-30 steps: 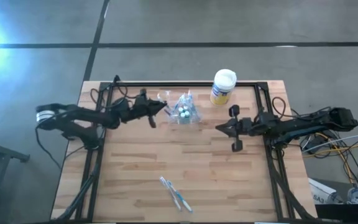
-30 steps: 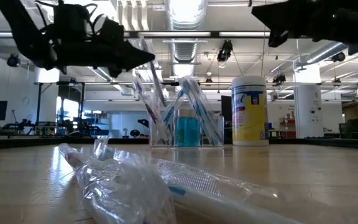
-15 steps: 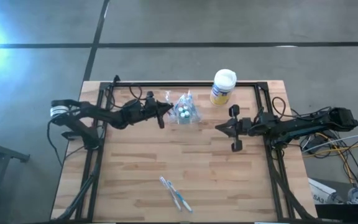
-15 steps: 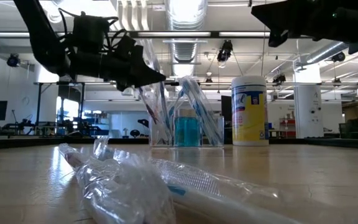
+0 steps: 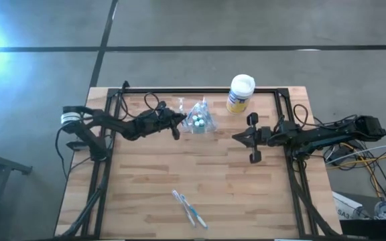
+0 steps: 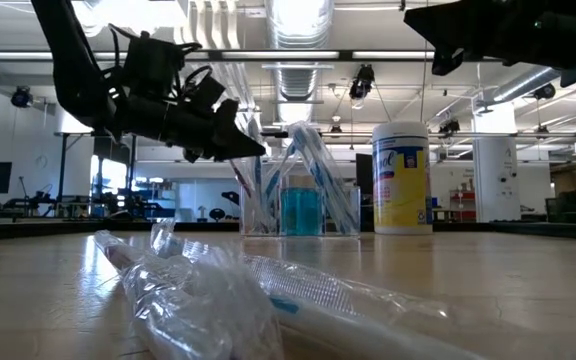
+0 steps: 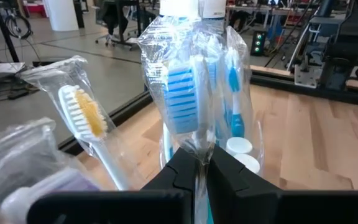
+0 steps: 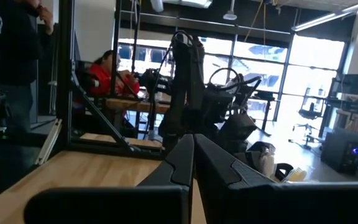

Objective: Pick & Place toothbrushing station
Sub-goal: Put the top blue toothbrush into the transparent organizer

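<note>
Both hands are apart: left hand pinches a wrapped blue toothbrush above the clear cup; right hand, right of centre, holds nothing.

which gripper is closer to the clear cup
Left. The left gripper is right at the cup, shut on a wrapped toothbrush; the right gripper waits off to the cup's other side.

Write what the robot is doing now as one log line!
left gripper: shut on wrapped blue toothbrush, at cup | right gripper: shut, empty, waiting | two toothbrushes: on table
</note>
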`<state>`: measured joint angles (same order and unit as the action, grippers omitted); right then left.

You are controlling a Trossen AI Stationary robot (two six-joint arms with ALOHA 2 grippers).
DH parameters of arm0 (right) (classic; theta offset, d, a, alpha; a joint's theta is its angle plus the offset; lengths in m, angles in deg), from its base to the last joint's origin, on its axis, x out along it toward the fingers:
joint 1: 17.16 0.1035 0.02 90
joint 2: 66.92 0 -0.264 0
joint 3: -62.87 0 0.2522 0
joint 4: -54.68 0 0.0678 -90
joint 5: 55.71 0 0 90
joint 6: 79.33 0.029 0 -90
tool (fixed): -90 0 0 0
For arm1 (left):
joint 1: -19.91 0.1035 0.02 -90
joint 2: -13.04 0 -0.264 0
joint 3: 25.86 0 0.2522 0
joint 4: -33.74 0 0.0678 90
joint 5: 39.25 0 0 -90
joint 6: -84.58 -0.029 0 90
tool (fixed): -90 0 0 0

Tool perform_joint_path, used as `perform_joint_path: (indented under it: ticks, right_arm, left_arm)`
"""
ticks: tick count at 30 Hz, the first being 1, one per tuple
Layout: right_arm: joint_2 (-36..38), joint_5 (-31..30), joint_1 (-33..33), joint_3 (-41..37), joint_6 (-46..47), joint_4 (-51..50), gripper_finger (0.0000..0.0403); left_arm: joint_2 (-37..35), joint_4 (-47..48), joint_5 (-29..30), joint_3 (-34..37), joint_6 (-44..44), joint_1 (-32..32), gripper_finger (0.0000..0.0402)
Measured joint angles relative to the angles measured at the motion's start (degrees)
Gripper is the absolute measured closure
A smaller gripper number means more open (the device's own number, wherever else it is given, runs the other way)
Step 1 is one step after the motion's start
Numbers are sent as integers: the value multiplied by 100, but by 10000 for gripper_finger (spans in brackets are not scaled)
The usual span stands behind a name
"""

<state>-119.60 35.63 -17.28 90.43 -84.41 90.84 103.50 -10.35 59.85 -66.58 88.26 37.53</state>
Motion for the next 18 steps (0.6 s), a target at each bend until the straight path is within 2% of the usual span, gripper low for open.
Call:
perform_joint_path:
  ticks: [18]
  right_arm:
    - [-2, 2, 0, 0, 41, -20, 394]
  left_arm:
    - [54, 35, -61, -2, -114, 1, 382]
